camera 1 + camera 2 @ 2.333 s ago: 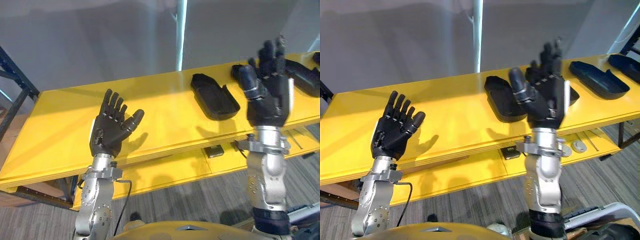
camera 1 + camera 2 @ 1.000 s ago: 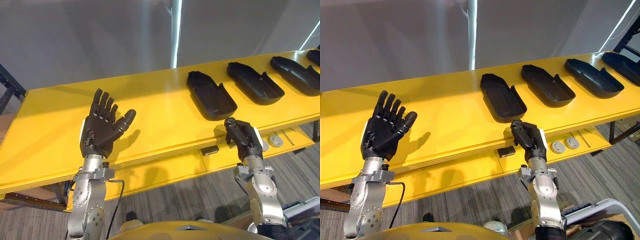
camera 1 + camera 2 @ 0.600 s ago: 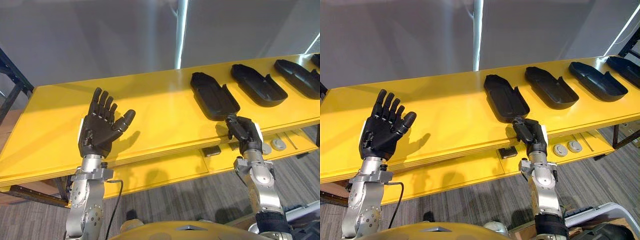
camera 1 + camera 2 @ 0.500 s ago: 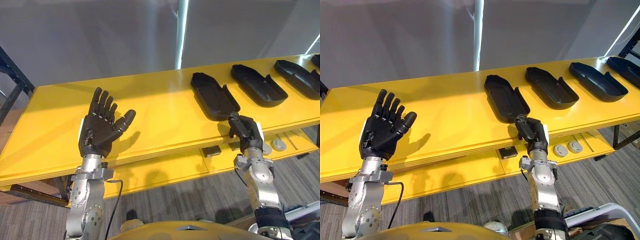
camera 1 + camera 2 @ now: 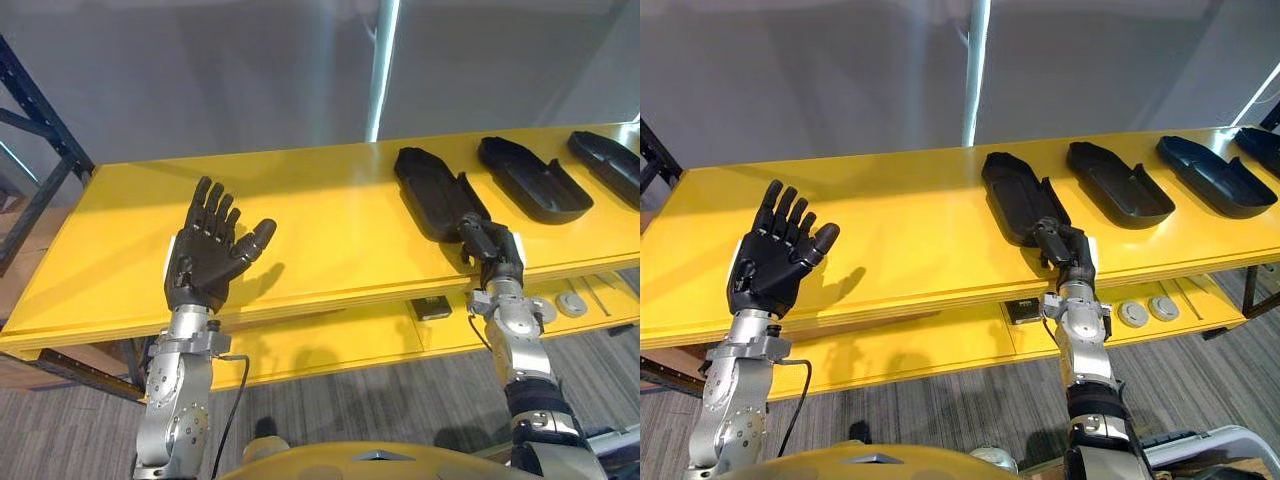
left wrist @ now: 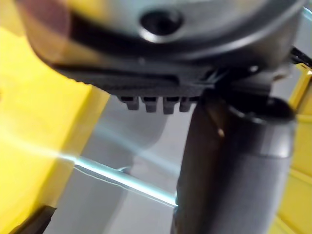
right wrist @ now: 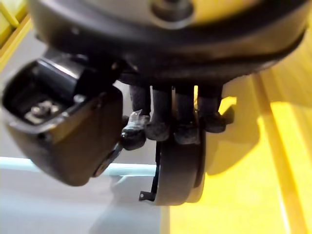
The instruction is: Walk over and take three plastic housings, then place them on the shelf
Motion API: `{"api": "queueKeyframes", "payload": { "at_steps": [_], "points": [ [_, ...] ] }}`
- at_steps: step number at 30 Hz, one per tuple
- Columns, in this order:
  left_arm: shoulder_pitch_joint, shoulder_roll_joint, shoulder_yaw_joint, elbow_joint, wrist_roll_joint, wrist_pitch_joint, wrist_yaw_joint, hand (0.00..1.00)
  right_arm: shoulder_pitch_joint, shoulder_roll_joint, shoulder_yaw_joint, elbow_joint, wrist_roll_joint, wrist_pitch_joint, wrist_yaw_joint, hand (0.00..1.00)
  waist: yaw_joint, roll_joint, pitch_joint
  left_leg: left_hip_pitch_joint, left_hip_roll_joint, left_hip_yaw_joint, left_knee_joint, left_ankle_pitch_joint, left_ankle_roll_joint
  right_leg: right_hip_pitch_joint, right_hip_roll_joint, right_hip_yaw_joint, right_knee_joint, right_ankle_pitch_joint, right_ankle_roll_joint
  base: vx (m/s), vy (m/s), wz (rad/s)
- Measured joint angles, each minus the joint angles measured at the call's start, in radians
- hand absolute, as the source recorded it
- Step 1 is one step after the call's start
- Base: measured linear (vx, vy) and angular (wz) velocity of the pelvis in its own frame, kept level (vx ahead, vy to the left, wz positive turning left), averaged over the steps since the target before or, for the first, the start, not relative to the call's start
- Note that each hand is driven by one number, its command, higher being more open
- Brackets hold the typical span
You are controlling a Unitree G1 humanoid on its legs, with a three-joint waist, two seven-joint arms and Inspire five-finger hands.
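Several black plastic housings lie in a row on the yellow table top [image 5: 320,225]: the nearest one [image 5: 432,190], a second [image 5: 530,178] and a third [image 5: 608,165]. My right hand [image 5: 1065,252] is at the table's front edge, its fingers curled against the near end of the first housing [image 7: 178,170]. The fingertips [image 7: 163,127] rest on that housing's rim; I cannot tell whether they grip it. My left hand [image 5: 205,265] is raised over the table's left part, palm facing inward, fingers straight and empty.
A lower yellow shelf [image 5: 330,345] holds a small black box [image 5: 432,307] and round grey discs [image 5: 572,304]. Dark blue rack posts [image 5: 40,130] stand at the far left. A grey wall and a bright pole [image 5: 385,70] are behind the table.
The right hand came down from a raised, open pose, curled up, then moved to the first housing's near end. The camera shifted. The left hand stayed put.
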Motion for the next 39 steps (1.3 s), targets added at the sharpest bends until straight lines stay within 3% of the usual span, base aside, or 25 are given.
{"api": "queueKeyframes", "payload": {
  "at_steps": [18, 25, 27, 31, 32, 36, 39],
  "points": [
    [-0.001, 0.0, -0.001, 0.0, 0.0, 0.0, -0.002, 1.0, -0.082, -0.004, 0.032, 0.044, -0.029, 0.001, 0.003, 0.0, 0.009, 0.013, 0.013, -0.013, -0.002, -0.014, 0.0, 0.004, 0.001, -0.001, -0.001, -0.014, -0.002, 0.001, 0.0, 0.0, -0.003, 0.02],
    [0.004, -0.004, 0.011, -0.013, 0.0, -0.012, -0.004, 1.0, 0.226, 0.069, 0.041, -0.523, -0.039, 0.065, 0.026, 0.0, -0.001, 0.008, 0.024, -0.011, 0.0, 0.024, 0.0, -0.004, -0.004, -0.021, 0.0, 0.023, -0.012, 0.008, 0.01, 0.02, -0.002, -0.14],
    [0.004, -0.008, 0.011, -0.033, -0.001, -0.024, -0.006, 1.0, 0.296, 0.081, 0.035, -0.662, -0.021, 0.093, 0.108, 0.0, -0.026, -0.005, 0.031, 0.001, 0.002, 0.054, 0.0, -0.011, -0.01, -0.032, 0.0, 0.05, -0.01, 0.009, 0.011, 0.04, 0.001, -0.38],
    [-0.002, -0.008, 0.01, -0.049, -0.001, -0.027, -0.016, 1.0, 0.391, 0.08, 0.018, -0.774, 0.099, 0.114, 0.24, 0.0, -0.057, -0.016, 0.029, 0.026, 0.007, 0.098, 0.0, -0.028, -0.013, -0.037, 0.003, 0.091, -0.011, 0.009, 0.011, 0.02, -0.001, -0.31],
    [-0.002, -0.008, 0.011, -0.051, -0.001, -0.028, -0.016, 1.0, 0.407, 0.08, 0.011, -0.784, 0.129, 0.114, 0.26, 1.0, -0.066, -0.016, 0.029, 0.026, 0.007, 0.102, 0.0, -0.029, -0.014, -0.038, 0.004, 0.093, -0.011, 0.009, 0.011, 0.01, -0.005, -0.16],
    [-0.003, -0.008, 0.01, -0.051, -0.008, -0.028, -0.018, 1.0, 0.449, 0.08, -0.023, -0.807, 0.167, 0.112, 0.265, 1.0, -0.075, -0.015, 0.026, 0.024, 0.011, 0.116, 0.0, -0.031, -0.016, -0.055, 0.007, 0.109, -0.011, 0.009, 0.011, 0.01, -0.005, -0.11],
    [-0.003, -0.01, 0.0, -0.051, -0.009, -0.029, -0.021, 1.0, 0.469, 0.096, -0.049, -0.807, 0.156, 0.092, 0.181, 1.0, -0.075, -0.014, 0.014, 0.025, 0.012, 0.136, 0.001, -0.035, -0.018, -0.071, 0.008, 0.134, -0.009, 0.012, 0.01, 0.02, 0.002, -0.15]
  ]
}}
